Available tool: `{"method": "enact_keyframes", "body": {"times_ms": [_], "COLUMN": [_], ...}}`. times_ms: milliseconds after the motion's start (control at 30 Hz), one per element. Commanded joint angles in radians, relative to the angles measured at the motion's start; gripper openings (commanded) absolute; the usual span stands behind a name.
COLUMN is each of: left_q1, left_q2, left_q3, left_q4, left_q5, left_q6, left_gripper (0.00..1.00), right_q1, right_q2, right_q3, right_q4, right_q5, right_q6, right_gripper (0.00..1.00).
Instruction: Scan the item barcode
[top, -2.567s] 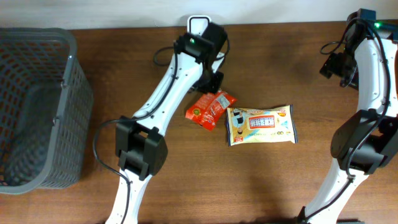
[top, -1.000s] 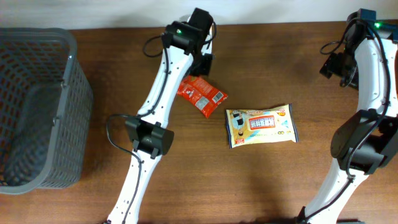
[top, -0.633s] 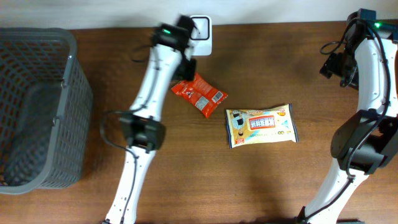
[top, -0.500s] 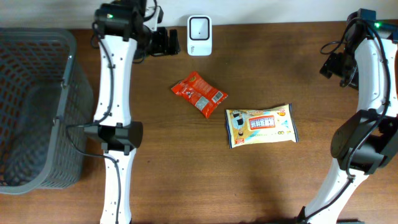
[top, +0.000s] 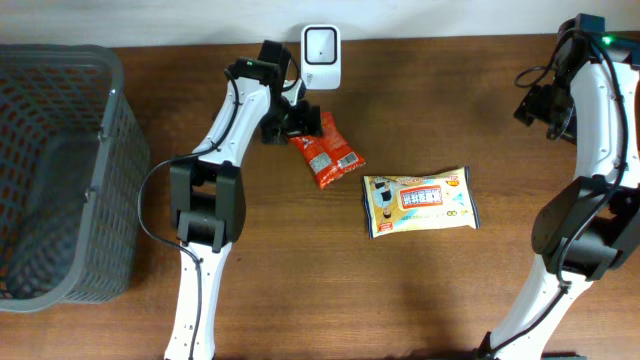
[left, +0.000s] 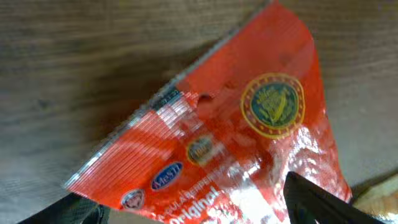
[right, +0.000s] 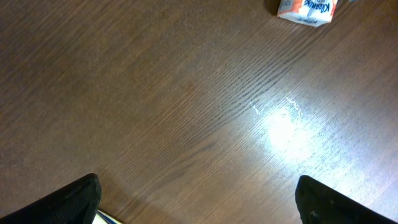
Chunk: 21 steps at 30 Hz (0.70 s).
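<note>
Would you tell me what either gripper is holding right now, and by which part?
Right gripper: open, holding nothing. Left gripper straddles one end of the red snack packet; whether it actually grips cannot be told.

Left arm (top: 238, 112) reaches forward, its jaws spread wide; right arm (top: 603, 115) holds its jaws equally wide.

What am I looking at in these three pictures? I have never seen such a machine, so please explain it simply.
These are two robot arms at a wooden table, each ending in a two-finger gripper. One picture looks down from above; the other two come from cameras on the wrists. On the table lie a red snack packet, a cream packet, a white scanner and a grey basket. The left gripper stands open over the red packet; the right gripper is open too. Nothing seems held.
</note>
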Motion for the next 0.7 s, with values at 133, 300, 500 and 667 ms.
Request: {"method": "enact_keyframes", "body": {"times_ms": [133,300,500,667], "left_q1": [0.001,0.028,0.028,0.014], "left_q2": [0.000,-0.064,-0.324,-0.317], "left_q3": [-0.086,0.004,0.046,0.004], "left_q4": [0.171,0.058,-0.005,-0.064], "left_q5": [-0.021,-0.244,-0.777,-0.908], "left_q6": [-0.002,0.003,0.185,0.193], "left_gripper": [0.22,0.00,0.00,0.00], "right_q1": [-0.002,-0.002,-0.002,-0.002], "right_q2": [-0.024,-0.024,-0.024,-0.024], "right_q3": [0.012,0.012,0.012,0.012], "right_q4": [0.000,0.000,0.000,0.000], "right_q5": [0.002,0.002,0.002,0.002], "right_q6": [0.013,0.013,0.013,0.013], "right_gripper": [0.99,0.99,0.99,0.99]}}
